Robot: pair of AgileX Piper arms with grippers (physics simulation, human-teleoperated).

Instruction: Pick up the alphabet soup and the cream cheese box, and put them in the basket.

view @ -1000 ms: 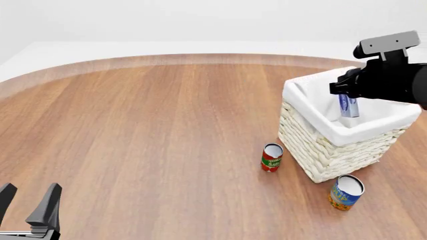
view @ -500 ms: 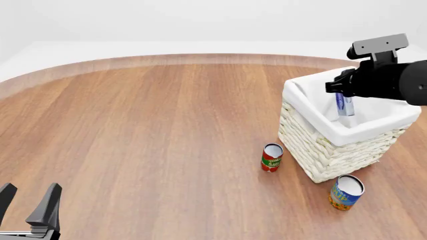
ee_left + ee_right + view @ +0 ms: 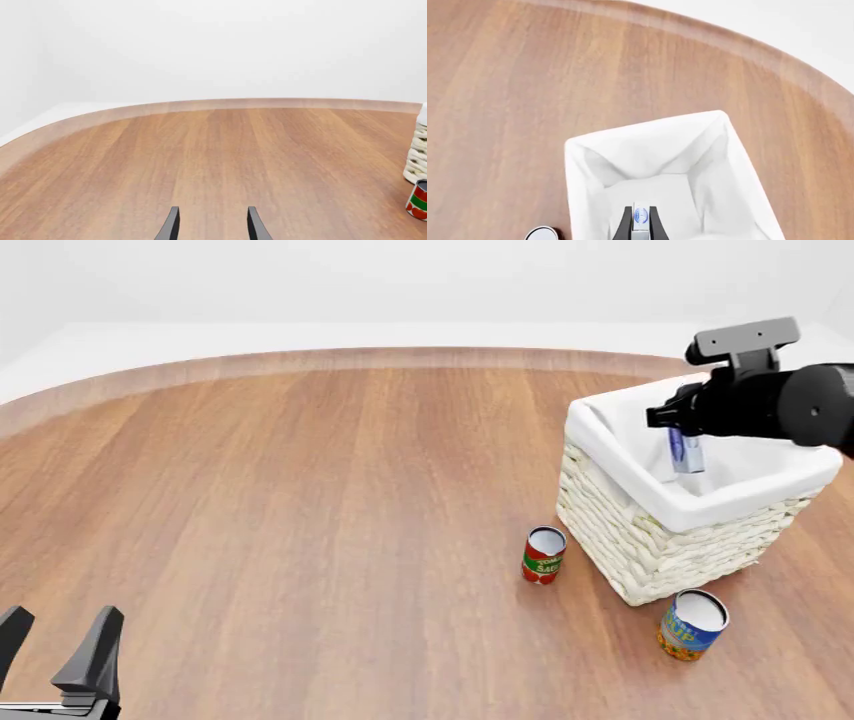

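I am holding the small flat white cream cheese box with blue print on end between the narrowed fingers of my right gripper, hanging it inside the open top of the big square cream-white wicker basket with the white cloth liner. The blue-and-orange alphabet soup can with the white top is standing on the brown wooden table just beside the basket's near corner. My left gripper is idling low at the near edge, fingers spread and holding nothing.

Front view high behind; right wrist straight above shared basket.
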